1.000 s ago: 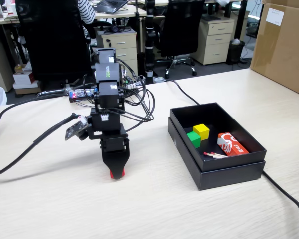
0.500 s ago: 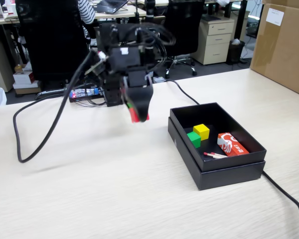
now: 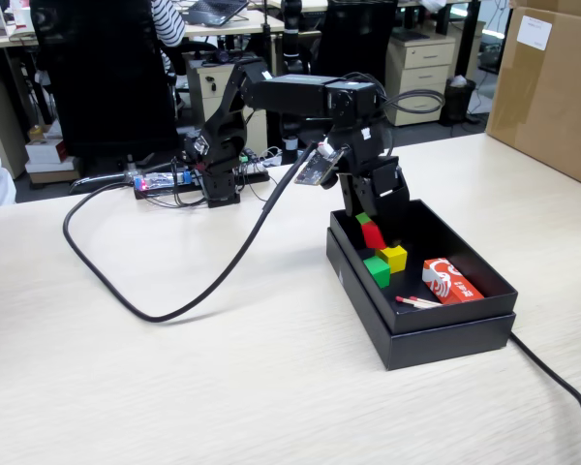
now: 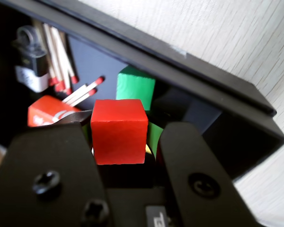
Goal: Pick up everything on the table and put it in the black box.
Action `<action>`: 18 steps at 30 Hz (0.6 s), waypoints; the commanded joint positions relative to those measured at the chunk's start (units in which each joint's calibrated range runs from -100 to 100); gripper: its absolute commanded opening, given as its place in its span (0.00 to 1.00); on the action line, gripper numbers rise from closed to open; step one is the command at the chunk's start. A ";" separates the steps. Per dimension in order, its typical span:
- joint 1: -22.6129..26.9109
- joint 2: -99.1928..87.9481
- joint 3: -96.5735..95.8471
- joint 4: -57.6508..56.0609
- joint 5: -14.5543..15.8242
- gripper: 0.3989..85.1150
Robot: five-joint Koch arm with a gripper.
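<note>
My gripper [image 3: 372, 215] hangs over the back left part of the black box [image 3: 436, 334]. A red cube [image 3: 373, 235] sits tilted at its fingertips, and in the wrist view [image 4: 119, 130] it lies between the jaws. The left jaw tip touches it. A narrow gap with green and yellow showing through separates it from the right jaw, so the jaws stand slightly open. Inside the box lie a yellow cube [image 3: 395, 257], a green cube [image 3: 377, 270], another green cube [image 4: 135, 87], a red matchbox [image 3: 451, 280] and loose matches [image 3: 418, 302].
A thick black cable [image 3: 174, 308] loops across the table left of the box, and another runs off at the front right [image 3: 562, 387]. A cardboard box [image 3: 552, 87] stands at the back right. The arm's base [image 3: 218, 174] is to the left of the black box.
</note>
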 commanded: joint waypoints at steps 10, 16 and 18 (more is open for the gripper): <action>1.42 0.66 0.96 0.41 0.44 0.30; 1.37 -1.17 -0.76 0.41 0.34 0.53; 1.22 -3.81 -0.85 0.41 0.34 0.53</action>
